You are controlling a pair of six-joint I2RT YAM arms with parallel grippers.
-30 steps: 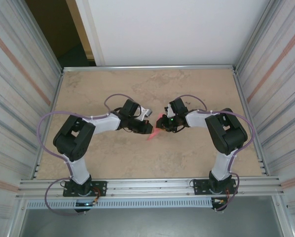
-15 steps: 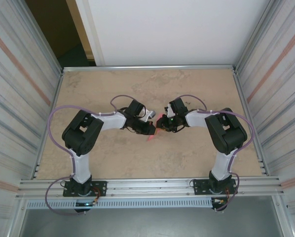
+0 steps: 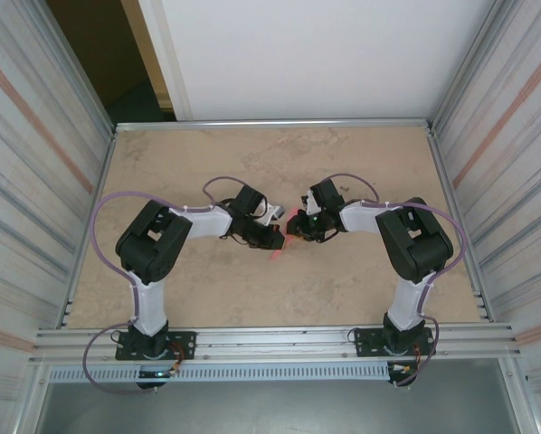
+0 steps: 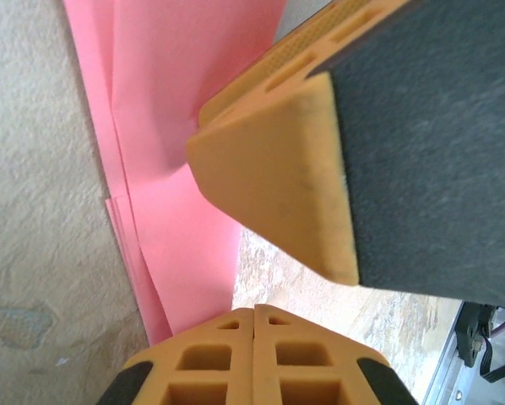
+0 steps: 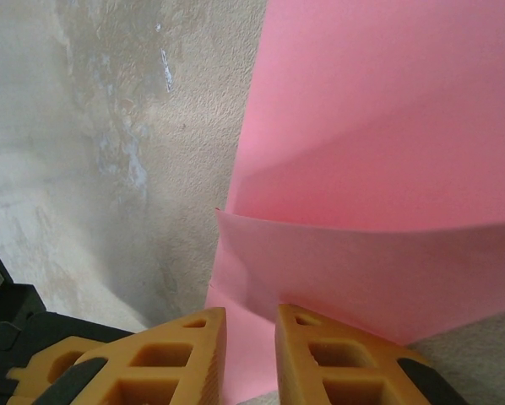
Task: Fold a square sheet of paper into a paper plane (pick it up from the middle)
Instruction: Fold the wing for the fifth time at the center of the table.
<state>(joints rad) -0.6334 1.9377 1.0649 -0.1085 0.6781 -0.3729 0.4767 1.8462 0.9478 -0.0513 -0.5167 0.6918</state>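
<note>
Both arms meet at mid-bench (image 3: 343, 289), and your pink paper (image 3: 278, 249) sits right between them, only a sliver of it showing from above, so you can't read its shape there. Your left claw (image 4: 253, 310) is pressed fully closed, its two orange tips touching. The paper (image 4: 168, 126) runs down to just beside them with layered edges along its left side, but you can't tell whether any of it is pinched. One finger (image 4: 278, 177) of the other claw looms over the paper, covering its right part. Your right claw (image 5: 251, 314) stands at a narrow gap with the paper (image 5: 388, 126) in it, a folded flap just above the tips. The paper's top and right edges are cut off.
</note>
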